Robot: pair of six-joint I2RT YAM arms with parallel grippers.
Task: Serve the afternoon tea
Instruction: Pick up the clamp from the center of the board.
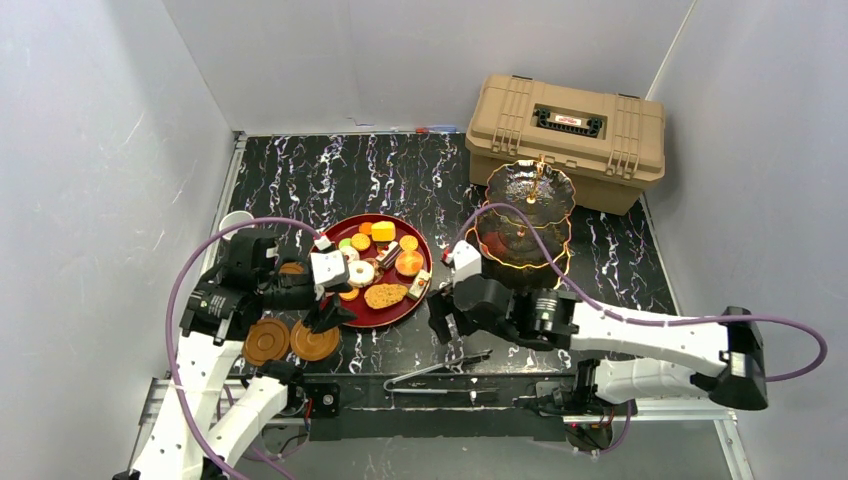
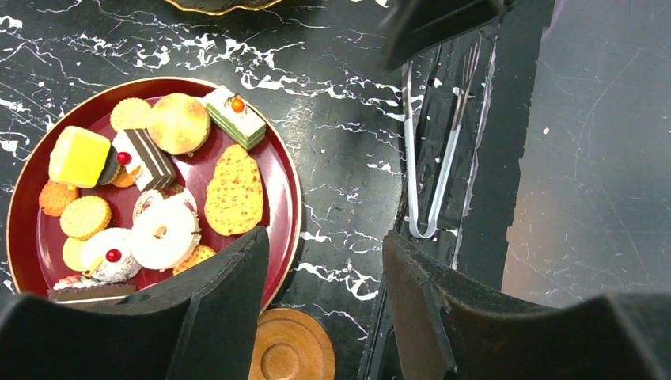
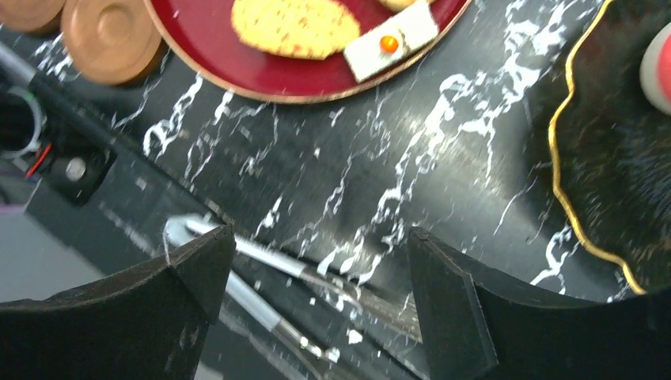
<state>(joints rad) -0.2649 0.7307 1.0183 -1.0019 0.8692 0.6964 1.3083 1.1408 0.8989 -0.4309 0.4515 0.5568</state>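
A red plate (image 1: 400, 305) holds several small pastries (image 1: 385, 294); it also shows in the left wrist view (image 2: 286, 174) with a white ring cake (image 2: 166, 232) and a green slice (image 2: 234, 119). The dark three-tier stand (image 1: 527, 228) with gold rims stands right of the plate. Two brown saucers (image 1: 267, 341) (image 1: 315, 343) lie at the front left. My left gripper (image 1: 330, 318) (image 2: 324, 253) is open and empty over the plate's near edge, above a saucer (image 2: 291, 348). My right gripper (image 1: 438, 318) (image 3: 320, 253) is open and empty above the metal tongs (image 3: 277, 265).
The tan case (image 1: 565, 130) sits at the back right behind the stand. The tongs (image 1: 435, 368) lie along the table's front edge. A pale cup (image 1: 235, 219) stands at the far left. The stand's bottom tier (image 3: 585, 158) is close on the right gripper's right.
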